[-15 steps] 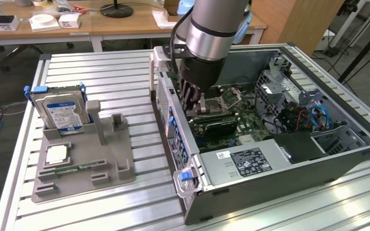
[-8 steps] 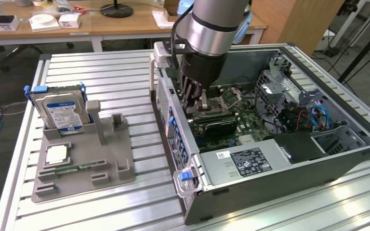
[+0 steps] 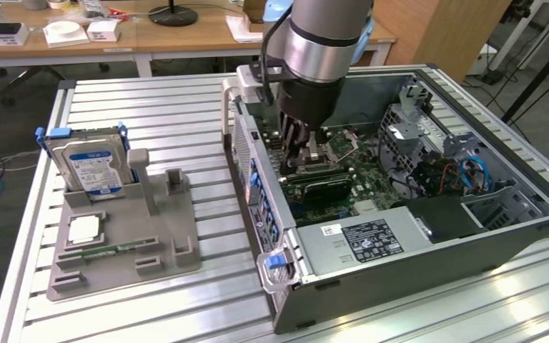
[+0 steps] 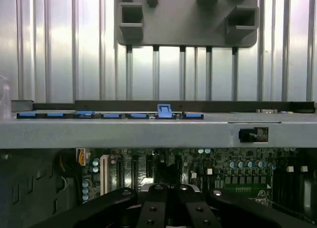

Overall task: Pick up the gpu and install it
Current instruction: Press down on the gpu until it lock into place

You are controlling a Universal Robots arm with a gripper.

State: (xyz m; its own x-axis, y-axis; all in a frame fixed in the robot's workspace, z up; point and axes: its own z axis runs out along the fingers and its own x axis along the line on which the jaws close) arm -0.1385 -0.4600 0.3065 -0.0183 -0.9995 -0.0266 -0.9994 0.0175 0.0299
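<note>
Reaching down into the open computer case [image 3: 503,236], the gripper [image 3: 299,150] is closed over the motherboard [image 3: 351,193] — the gpu [image 3: 314,187] stands upright just below it, toward 6 o'clock. Whether it is gripped, I cannot tell.

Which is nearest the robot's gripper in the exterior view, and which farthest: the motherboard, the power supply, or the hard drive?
Counting from the gripper, inside the open case:
1. Motherboard: right beneath the gripper, on the case floor.
2. Power supply: the labelled grey box at the case's near end.
3. Hard drive: outside the case, upright in the grey holder at the exterior view's left.
</note>
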